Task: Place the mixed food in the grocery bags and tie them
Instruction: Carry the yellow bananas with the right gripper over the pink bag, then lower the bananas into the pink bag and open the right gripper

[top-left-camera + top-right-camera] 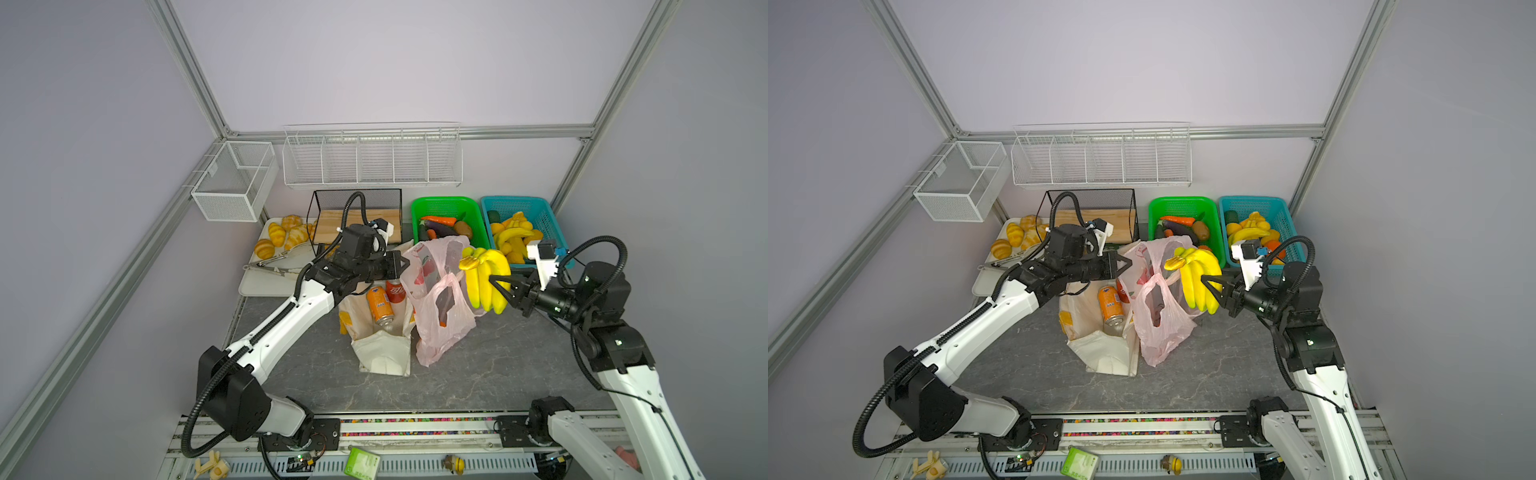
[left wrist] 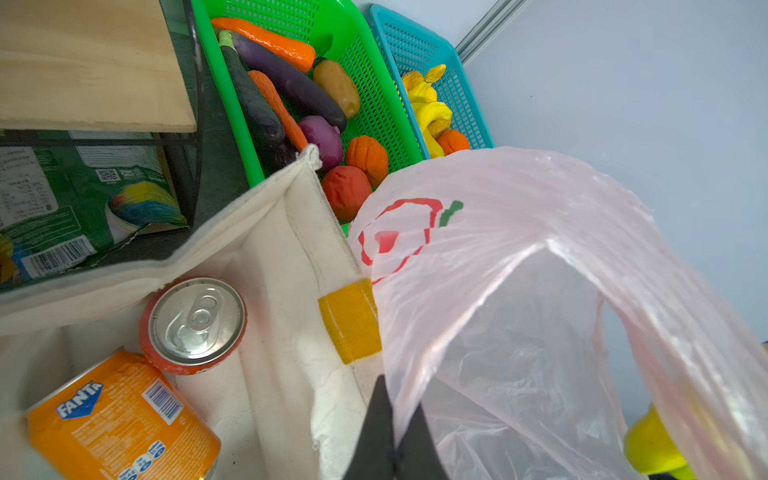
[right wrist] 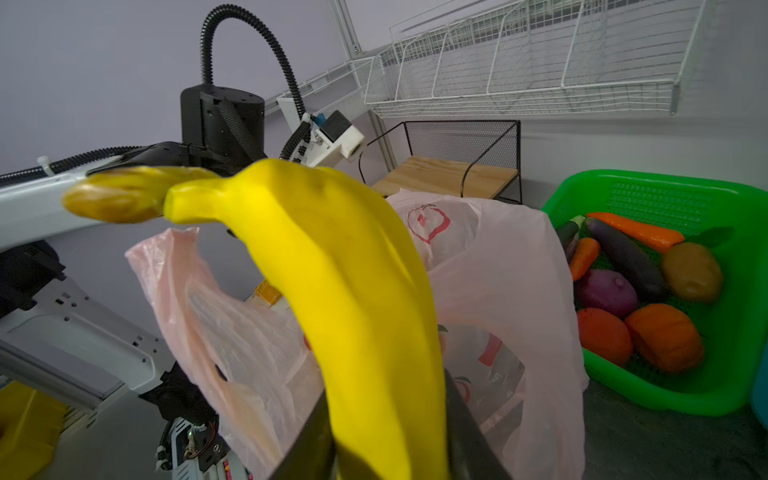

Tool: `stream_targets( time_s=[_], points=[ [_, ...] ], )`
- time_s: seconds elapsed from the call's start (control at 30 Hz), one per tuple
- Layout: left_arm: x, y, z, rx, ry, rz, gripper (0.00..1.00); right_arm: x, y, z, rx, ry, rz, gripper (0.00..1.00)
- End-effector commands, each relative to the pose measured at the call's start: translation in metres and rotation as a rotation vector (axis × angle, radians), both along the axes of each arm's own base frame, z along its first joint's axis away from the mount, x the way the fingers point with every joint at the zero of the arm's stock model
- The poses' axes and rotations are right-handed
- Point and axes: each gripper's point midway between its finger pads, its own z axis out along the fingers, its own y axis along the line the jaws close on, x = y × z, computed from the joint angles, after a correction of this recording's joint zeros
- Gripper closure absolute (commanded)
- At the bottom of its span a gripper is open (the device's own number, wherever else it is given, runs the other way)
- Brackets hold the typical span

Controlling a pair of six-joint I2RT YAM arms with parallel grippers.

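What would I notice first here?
The big yellow banana bunch, gripped in the right pincer beside the pink plastic bag mid-table. The left pincer pinches that bag's rim, holding it up. Next to it, an orange soda can and a red cola can sit inside the cream tote.

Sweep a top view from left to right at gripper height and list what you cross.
The left gripper, shut on the bag's handle → pink plastic bag → banana bunch → right gripper, clamped on the bananas.
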Motion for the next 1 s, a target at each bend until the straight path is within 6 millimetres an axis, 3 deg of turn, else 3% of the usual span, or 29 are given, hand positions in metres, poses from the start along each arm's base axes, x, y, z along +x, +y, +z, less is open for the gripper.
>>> stream_targets(
  time_s=[0.0, 0.17, 0.27, 0.67, 0.97],
  points=[
    [0.000, -0.001, 0.015, -0.034, -0.025, -0.004, 1.00, -0.005, 0.017, 0.017, 0.011, -0.183, 0.127, 0.73],
    [-0.001, 0.000, 0.014, -0.030, -0.021, -0.006, 1.00, 0.005, 0.035, 0.018, 0.013, -0.275, 0.166, 0.73],
    [-0.001, 0.000, 0.014, -0.029, -0.018, -0.007, 1.00, 0.011, 0.042, -0.008, -0.023, -0.254, 0.160, 0.73],
    [-0.002, -0.001, 0.018, -0.037, -0.018, -0.010, 1.00, 0.027, 0.033, -0.091, -0.156, -0.185, -0.019, 0.73],
    [0.000, -0.002, 0.016, -0.037, -0.012, -0.009, 1.00, 0.031, 0.034, -0.130, -0.272, -0.133, -0.072, 0.67]
  ],
)
